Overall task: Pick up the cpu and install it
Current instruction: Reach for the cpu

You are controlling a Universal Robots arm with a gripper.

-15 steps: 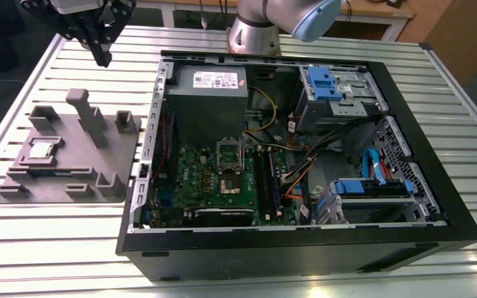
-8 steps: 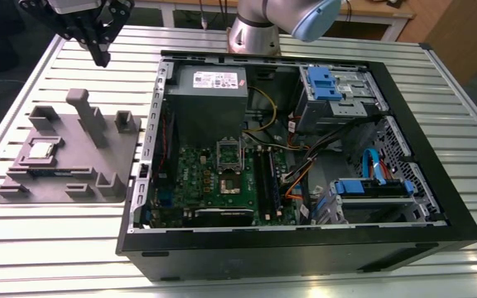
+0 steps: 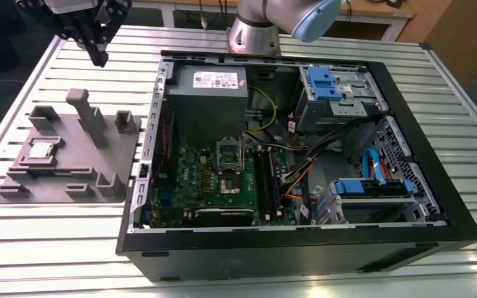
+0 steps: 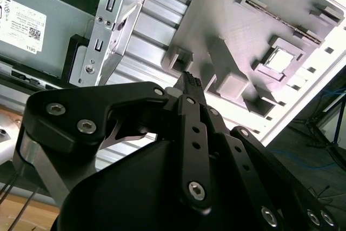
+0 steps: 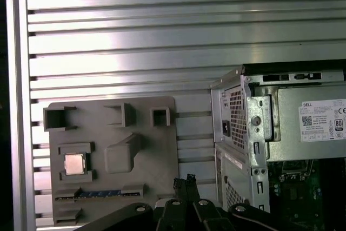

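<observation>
The gripper (image 3: 99, 59) hangs in the air over the slatted metal table (image 3: 72, 248), toward the table's far corner on the exterior view's left. Its two black fingers are drawn together to a point with nothing between them, as both wrist views also show (image 4: 189, 81) (image 5: 184, 183). Below it a grey moulded tray (image 3: 114, 162) lies flat on the table, close to the table's edge on the exterior view's left and just beside the open black computer case (image 3: 305, 251). The cpu (image 3: 40, 149) rests flat in a square recess of that tray, silver top up, near the tray's edge farthest from the case and about halfway along it. It appears in both wrist views too (image 4: 279, 59) (image 5: 75, 163), well apart from the fingertips and untouched. Inside the case, the grey power supply (image 3: 209, 93) with its white label fills the far corner nearest the tray, and the green motherboard (image 3: 193, 167) lies on the case floor in front of it, with a square socket (image 3: 228, 177) near its middle.
</observation>
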